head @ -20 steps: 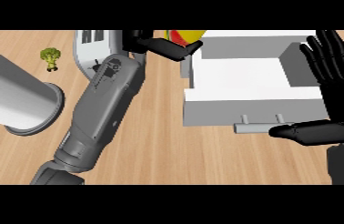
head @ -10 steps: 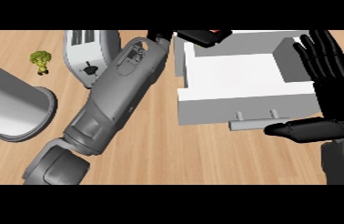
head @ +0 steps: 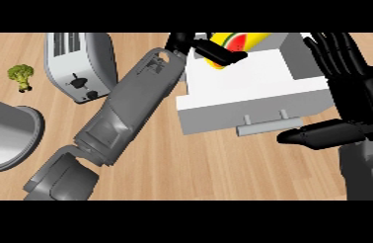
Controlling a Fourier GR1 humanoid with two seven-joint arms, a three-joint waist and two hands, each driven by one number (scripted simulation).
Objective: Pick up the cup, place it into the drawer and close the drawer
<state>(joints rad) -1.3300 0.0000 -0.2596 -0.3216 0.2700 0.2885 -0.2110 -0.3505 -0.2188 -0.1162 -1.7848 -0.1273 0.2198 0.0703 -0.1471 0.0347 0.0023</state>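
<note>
While left hand (head: 212, 50) clasps cup (head: 239, 39), it seemingly overhangs drawer (head: 218, 113).

The drawer (head: 218, 116) lies open from above, flanked by toaster (head: 80, 64) left and right hand (head: 350, 89) right.

counter (head: 218, 163): wood | toaster (head: 80, 64) | broccoli (head: 20, 76) | grey round vessel (head: 15, 138), left edge

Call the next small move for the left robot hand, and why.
Probably lower and let go: the left robot hand is curled round the yellow cup at the far edge of the open drawer, seemingly above its inside. Closing comes after.
</note>
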